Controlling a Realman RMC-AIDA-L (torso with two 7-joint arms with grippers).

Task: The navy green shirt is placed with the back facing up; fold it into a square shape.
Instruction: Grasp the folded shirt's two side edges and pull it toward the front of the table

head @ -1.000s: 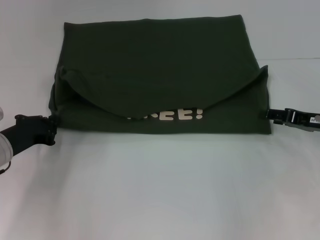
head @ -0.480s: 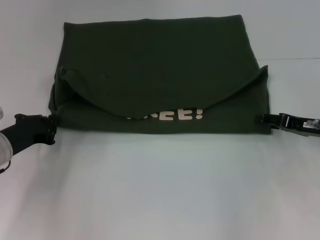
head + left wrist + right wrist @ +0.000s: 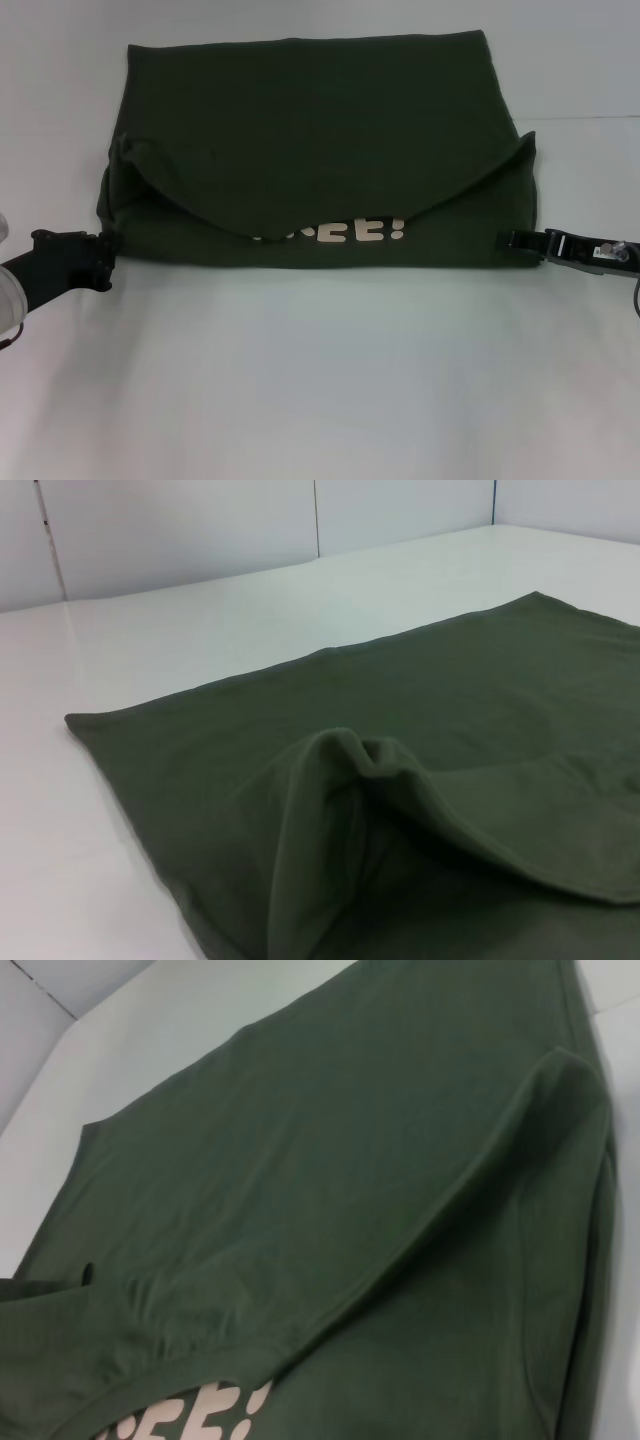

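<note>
While the navy green shirt (image 3: 320, 150) lies spread flat on the white table (image 3: 320, 380), partly folded, both arms sit low at its near corners. Its upper layer droops toward the robot in a curved flap, and under that flap's edge a strip of pale printed lettering (image 3: 345, 232) shows, right way up and half covered. The shirt fills the far middle of the table, its near edge running straight from one hand to the other.

At the near left corner the left hand (image 3: 100, 258) touches the cloth's edge, its black body reaching in from the side; its fingers are closed, but whether they are pinching the fabric I cannot tell. The left wrist view shows a raised fold of shirt (image 3: 340, 770) close by, with flat cloth beyond it and bare table around.

At the near right corner the right hand (image 3: 515, 240) lies level with the table, its tip over the shirt's right edge; its fingers look narrow, but I cannot tell whether they grip the cloth. The right wrist view looks across the draped flap (image 3: 330, 1160) to the lettering (image 3: 190, 1415)
</note>
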